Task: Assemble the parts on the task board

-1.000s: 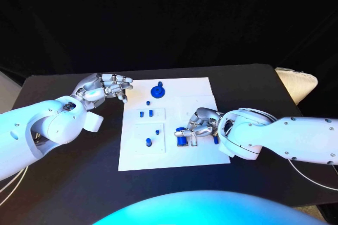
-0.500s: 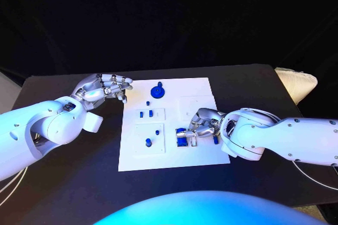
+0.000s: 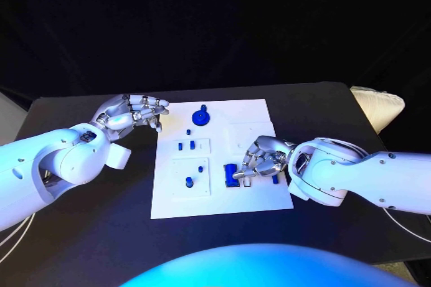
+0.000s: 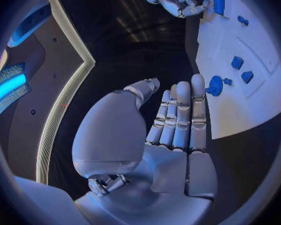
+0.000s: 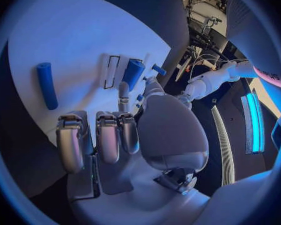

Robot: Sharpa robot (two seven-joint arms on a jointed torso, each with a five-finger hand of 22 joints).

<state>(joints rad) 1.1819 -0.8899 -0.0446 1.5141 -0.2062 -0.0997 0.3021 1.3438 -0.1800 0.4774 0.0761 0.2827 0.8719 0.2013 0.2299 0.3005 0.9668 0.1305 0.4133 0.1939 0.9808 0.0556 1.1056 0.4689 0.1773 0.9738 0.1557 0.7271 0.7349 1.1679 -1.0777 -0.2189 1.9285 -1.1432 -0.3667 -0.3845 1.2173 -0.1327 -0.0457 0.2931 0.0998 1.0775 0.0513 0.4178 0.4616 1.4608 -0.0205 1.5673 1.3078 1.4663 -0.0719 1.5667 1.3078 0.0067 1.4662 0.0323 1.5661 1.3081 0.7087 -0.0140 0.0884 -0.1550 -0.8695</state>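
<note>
The white task board (image 3: 215, 200) lies in the middle of the black table. My right hand (image 3: 261, 160) is over the board's right half, thumb and one finger at the end of a blue cylinder (image 5: 133, 72) beside a framed slot, the other fingers curled in. The same blue cylinder (image 3: 231, 174) sits at the fingertips in the head view. A second blue cylinder (image 5: 47, 85) lies loose on the board. My left hand (image 3: 134, 114) hangs over the board's far left corner, fingers (image 4: 181, 115) straight and side by side, holding nothing. A round blue part (image 3: 202, 117) stands near it.
Small blue parts (image 3: 186, 145) sit in the board's left recesses, with another (image 3: 189, 182) nearer me. A pale cushion-like object (image 3: 382, 106) lies at the table's right edge. Bare black table surrounds the board.
My right hand has shifted slightly right and back, so more of the blue cylinder shows at its fingertips. The left hand has not moved.
</note>
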